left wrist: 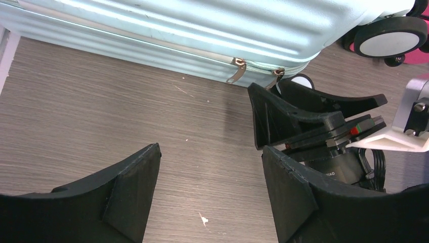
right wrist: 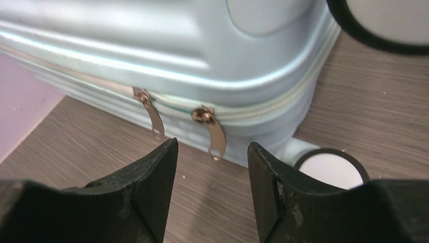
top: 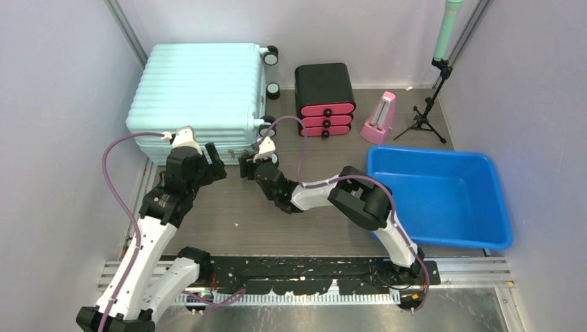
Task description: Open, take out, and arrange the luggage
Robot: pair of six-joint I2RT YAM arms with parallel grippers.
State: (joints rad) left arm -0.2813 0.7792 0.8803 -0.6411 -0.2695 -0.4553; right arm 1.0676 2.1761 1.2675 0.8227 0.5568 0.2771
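The luggage (top: 197, 90) lies closed (zipper fully shut) at the far left of the table (top: 277, 221), with the left gripper (left wrist: 208, 152) and right gripper (right wrist: 212, 147) both released, empty, facing its zip pulls (right wrist: 215, 134).

Left pincer (left wrist: 210, 152) agape near luggage (left wrist: 177, 25)

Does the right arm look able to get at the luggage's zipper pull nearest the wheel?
Likely yes. The right gripper stands open just short of that zipper pull on the luggage, and nothing lies between them.
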